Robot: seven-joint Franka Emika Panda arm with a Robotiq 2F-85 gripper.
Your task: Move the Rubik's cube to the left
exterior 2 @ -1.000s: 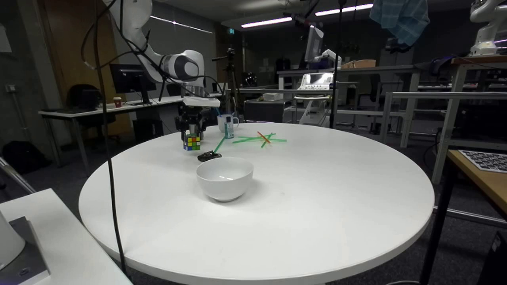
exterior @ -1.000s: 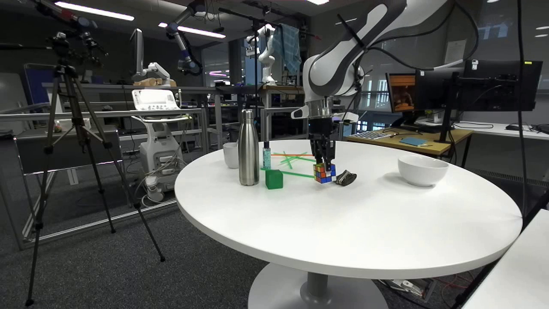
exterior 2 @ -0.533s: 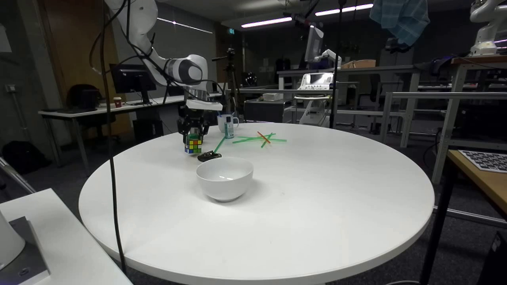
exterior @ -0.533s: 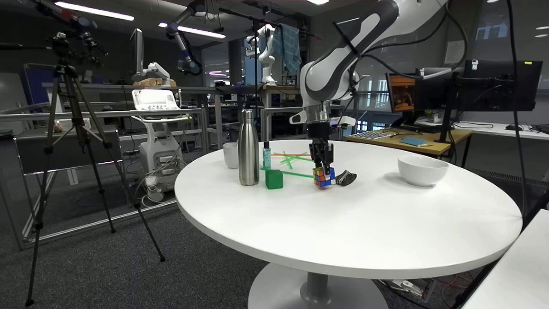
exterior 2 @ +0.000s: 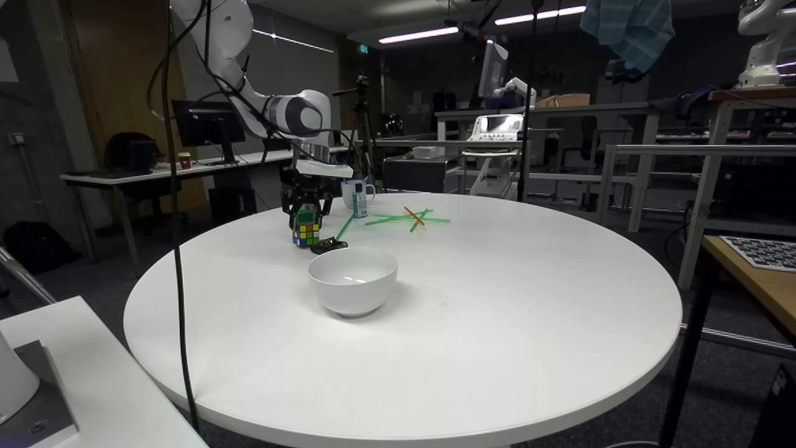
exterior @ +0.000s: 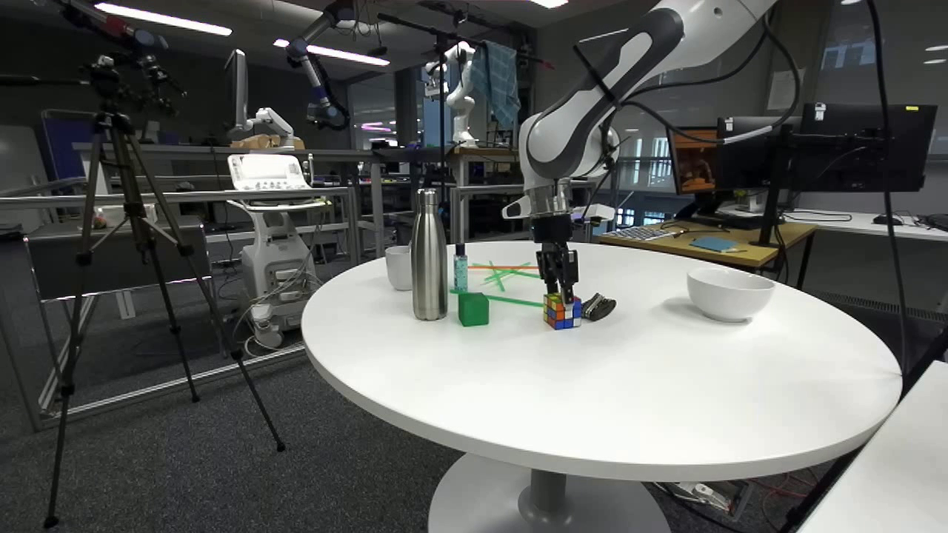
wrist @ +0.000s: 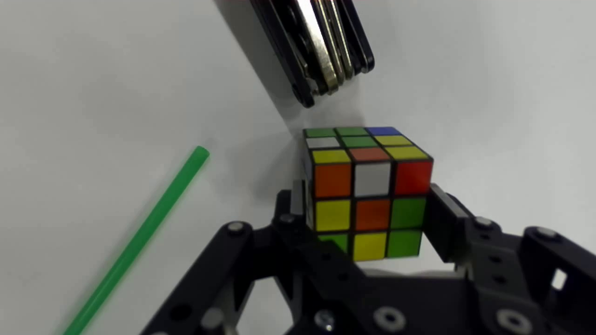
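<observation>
The Rubik's cube stands upright on the white round table, beside the folded dark multitool. It also shows in an exterior view and, from above, in the wrist view. My gripper points straight down over it, with one finger on each side of the cube's upper part. In the wrist view the gripper looks slightly open: a thin strip of the cube's left face shows between it and the left pad. The right pad lies close to the cube; contact there is unclear.
A green block, a steel bottle, a small bottle and a white mug stand left of the cube. A green straw lies near it. A white bowl stands right.
The gripper has come down with the cube, which was above the table and now rests on it beside the multitool. The cube sits lower against the fingers, which look slightly wider apart.
</observation>
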